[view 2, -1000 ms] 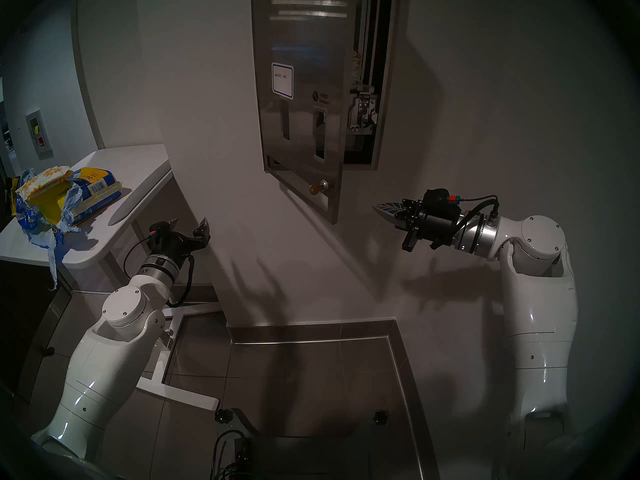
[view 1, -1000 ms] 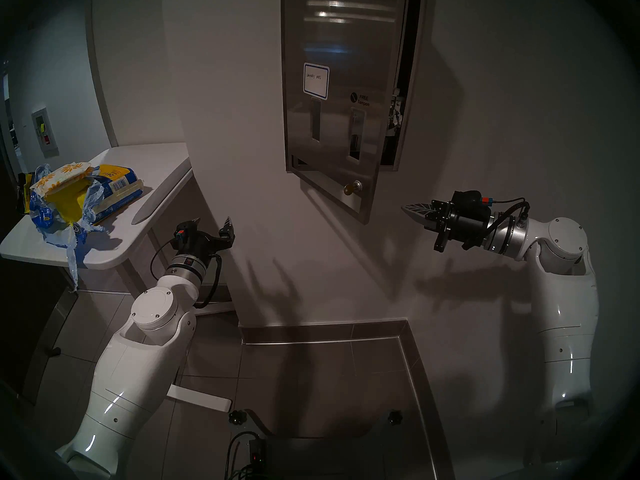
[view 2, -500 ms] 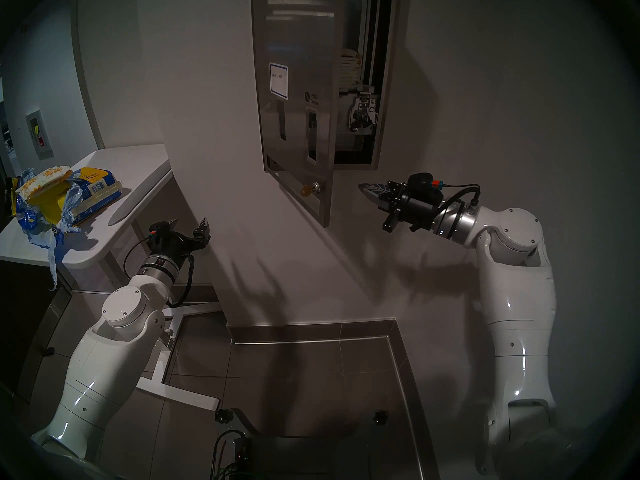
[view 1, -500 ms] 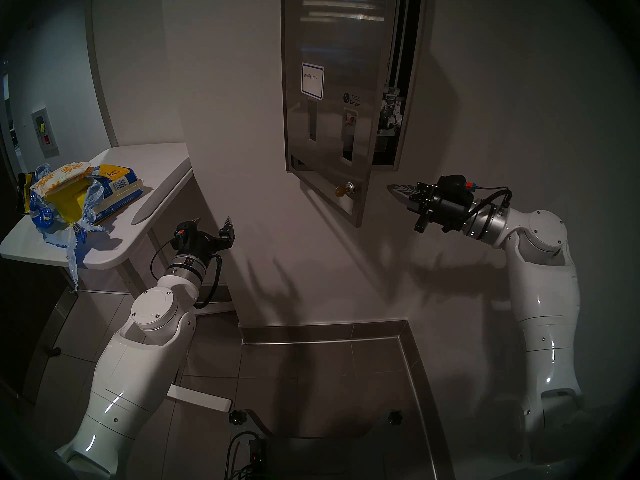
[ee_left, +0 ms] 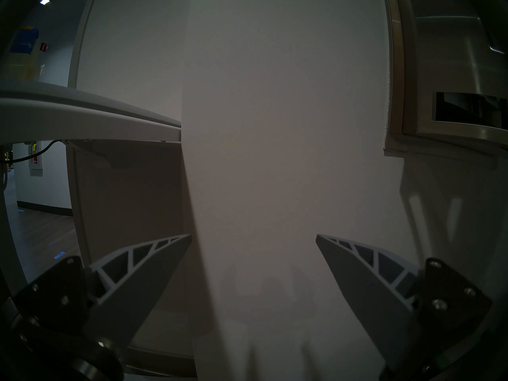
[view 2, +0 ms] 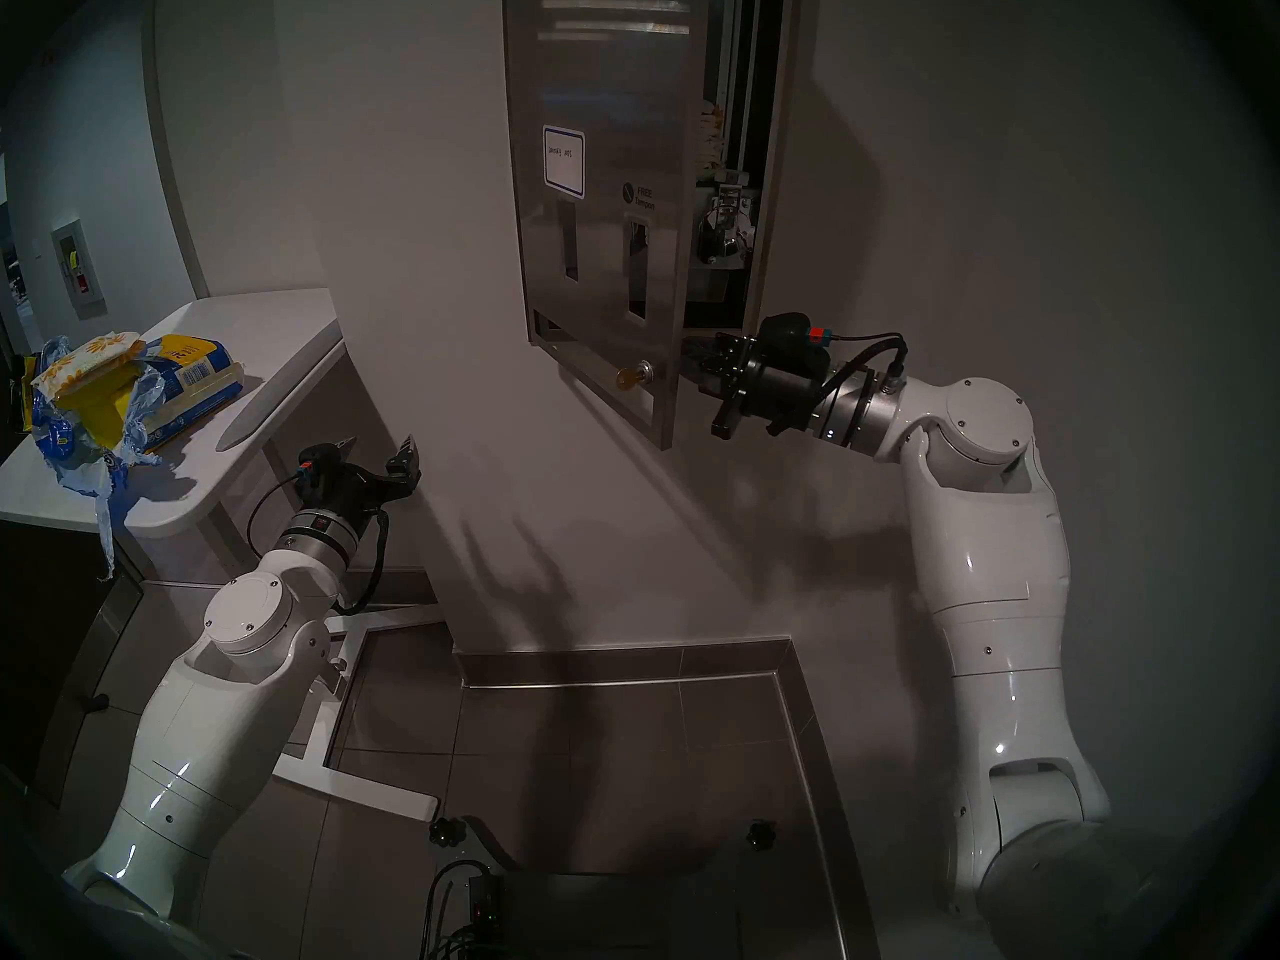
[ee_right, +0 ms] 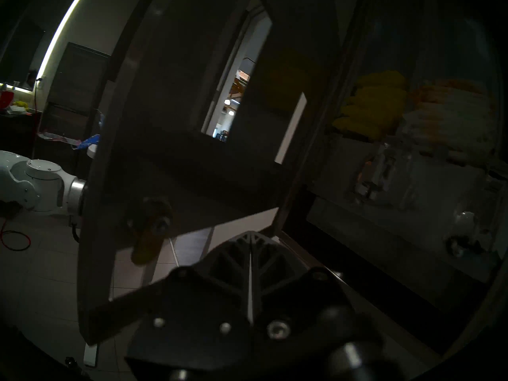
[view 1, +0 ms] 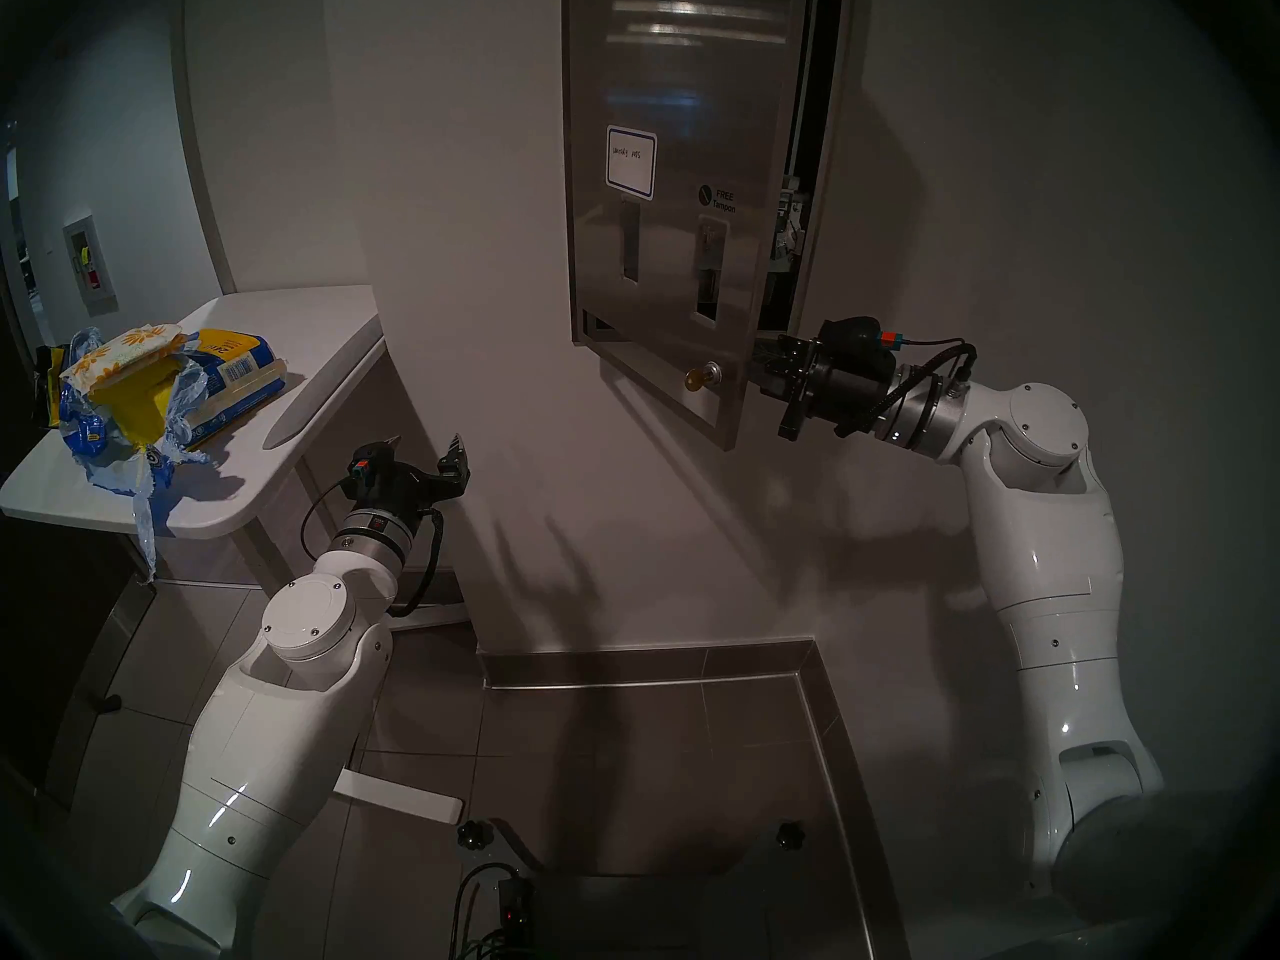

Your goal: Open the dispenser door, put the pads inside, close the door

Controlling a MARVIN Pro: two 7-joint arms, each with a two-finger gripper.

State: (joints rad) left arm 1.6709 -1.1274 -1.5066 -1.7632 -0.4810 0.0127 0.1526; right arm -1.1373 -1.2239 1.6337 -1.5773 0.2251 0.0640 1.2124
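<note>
Dispenser door (view 1: 665, 196) is hanging ajar, the right gripper (ee_right: 250, 236) sitting pressed shut and empty behind its lower free edge. Inside the cabinet, yellow packets (ee_right: 371, 108) and pads (ee_right: 456, 116) are lying stacked. More pads (view 1: 128, 352) are resting on a torn bag (view 1: 152, 411) on the table (view 1: 277, 356). The left gripper (ee_left: 253, 236) is hanging spread wide, empty, pointing level at the wall (ee_left: 275, 124).

The dispenser door (view 1: 665, 176) is seen in brushed, reflective steel; the bag (view 1: 138, 411) is made of crinkled glossy plastic; the table (view 1: 291, 356) is matt and smooth.
</note>
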